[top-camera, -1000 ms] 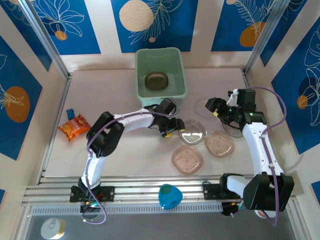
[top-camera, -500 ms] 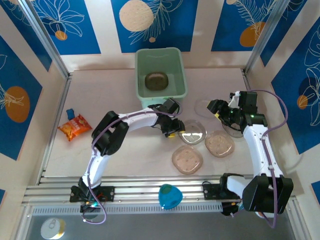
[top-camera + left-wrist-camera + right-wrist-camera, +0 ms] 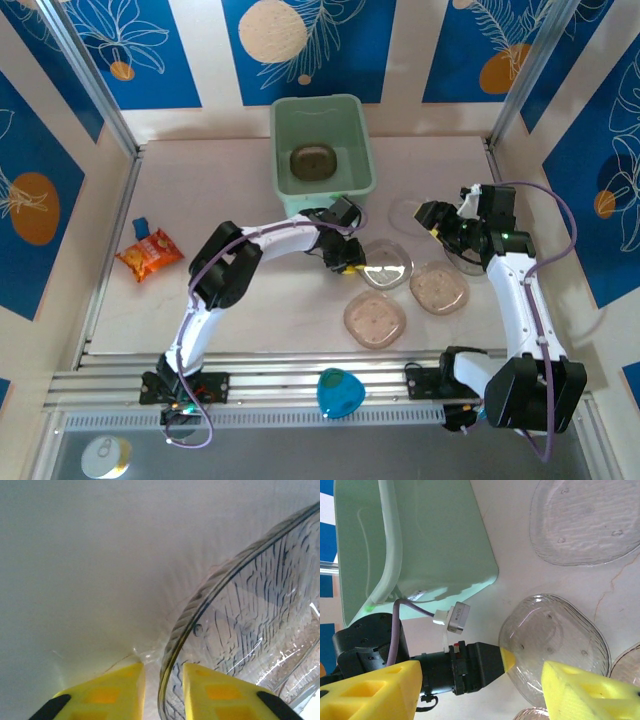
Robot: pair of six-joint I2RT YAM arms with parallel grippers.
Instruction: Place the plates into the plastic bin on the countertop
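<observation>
Left to right I count one orange snack packet (image 3: pixel 148 253), print too small to read, one plastic bin (image 3: pixel 322 100) holding one dark plate (image 3: pixel 313 162), and five plates (image 3: pixel 375 320) on the countertop (image 3: pixel 250 180). My left gripper (image 3: pixel 164 670), nearly closed, straddles the clear plate's (image 3: pixel 387 266) rim with a sliver of gap; my right gripper (image 3: pixel 438 220) hovers partly open, empty.

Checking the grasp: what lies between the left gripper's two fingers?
The rim of a clear plate, seen in the left wrist view between the fingers of the left gripper.
</observation>
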